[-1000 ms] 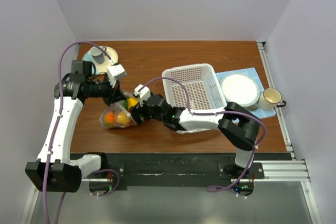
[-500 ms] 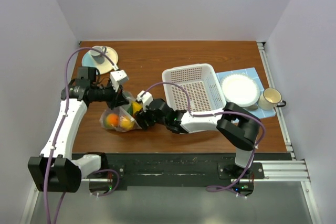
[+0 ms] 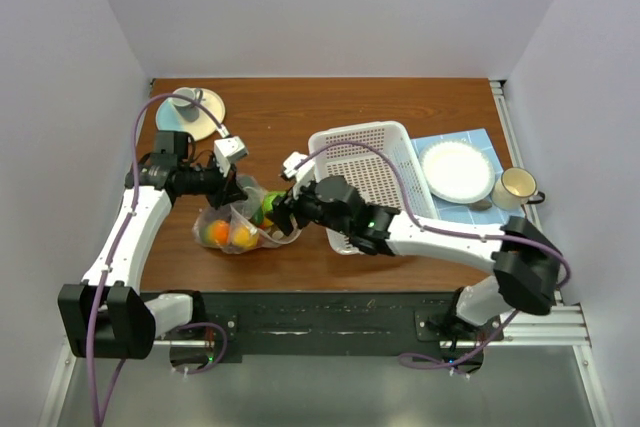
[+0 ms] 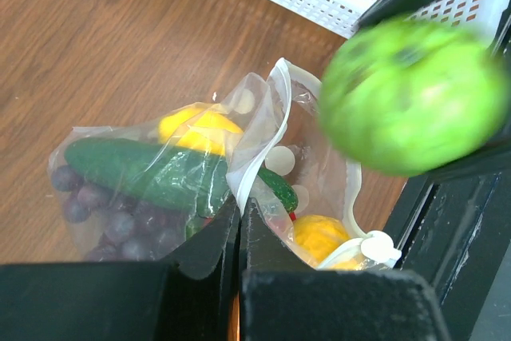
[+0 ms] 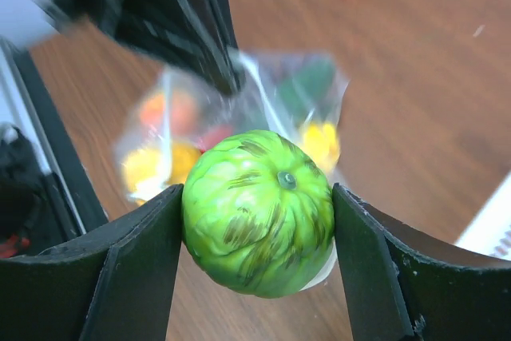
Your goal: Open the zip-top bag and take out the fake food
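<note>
While the left fingers [image 4: 204, 273], pressed together, are pinching the zip-top bag [image 4: 263, 157] at its rim, the right fingers [image 5: 375, 277] are clamping the green round one [image 5: 257, 212] just off the mouth, basket side. Bag is lying on the bench [image 3: 300, 112] left of the basket [image 3: 358, 130], holding lemon [image 4: 200, 127], cucumber [image 4: 144, 172], grapes [image 4: 96, 205], orange [image 3: 218, 233].

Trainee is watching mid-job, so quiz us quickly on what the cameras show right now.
1. True or false: the right gripper holds the green round fruit outside the zip-top bag.
2. Fill in: the left gripper is shut on the ____.
3. Which dark green food lies inside the bag?
Key: 1 true; 2 zip-top bag; 3 cucumber.
</note>
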`<action>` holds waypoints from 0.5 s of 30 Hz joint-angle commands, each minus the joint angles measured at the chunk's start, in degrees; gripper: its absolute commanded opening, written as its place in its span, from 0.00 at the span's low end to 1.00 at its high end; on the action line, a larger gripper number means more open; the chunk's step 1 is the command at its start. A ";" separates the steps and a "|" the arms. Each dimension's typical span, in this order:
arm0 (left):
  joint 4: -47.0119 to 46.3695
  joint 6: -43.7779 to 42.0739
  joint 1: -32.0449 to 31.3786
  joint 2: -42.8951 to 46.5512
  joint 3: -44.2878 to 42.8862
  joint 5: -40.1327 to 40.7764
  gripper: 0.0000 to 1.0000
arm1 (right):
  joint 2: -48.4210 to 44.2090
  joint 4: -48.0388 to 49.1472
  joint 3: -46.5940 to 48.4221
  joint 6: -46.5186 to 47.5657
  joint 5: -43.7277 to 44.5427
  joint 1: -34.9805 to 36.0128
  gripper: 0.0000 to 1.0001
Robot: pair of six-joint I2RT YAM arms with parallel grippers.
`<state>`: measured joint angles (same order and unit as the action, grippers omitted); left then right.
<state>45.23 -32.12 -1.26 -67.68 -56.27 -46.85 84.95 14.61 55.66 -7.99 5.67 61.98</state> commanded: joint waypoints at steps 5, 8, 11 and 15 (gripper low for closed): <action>-1.81 -0.22 0.11 0.88 -1.03 -0.35 0.00 | -10.94 -5.10 -6.16 1.50 9.71 -8.76 0.35; -1.55 -0.22 0.12 1.23 -1.56 -0.70 0.00 | -11.21 -3.54 -10.38 -0.96 8.66 -17.29 0.30; -0.68 -0.49 0.11 1.50 -2.26 -0.79 0.00 | -9.02 -2.66 -11.01 -1.33 10.83 -19.96 0.28; -0.15 -0.75 0.12 1.67 -2.79 -0.70 0.00 | -2.34 -3.27 -8.29 -3.52 13.83 -20.14 0.60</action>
<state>45.47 -32.18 -1.26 -67.37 -56.49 -46.83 78.30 10.83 44.88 -8.78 15.86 40.80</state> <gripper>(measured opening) 0.020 0.705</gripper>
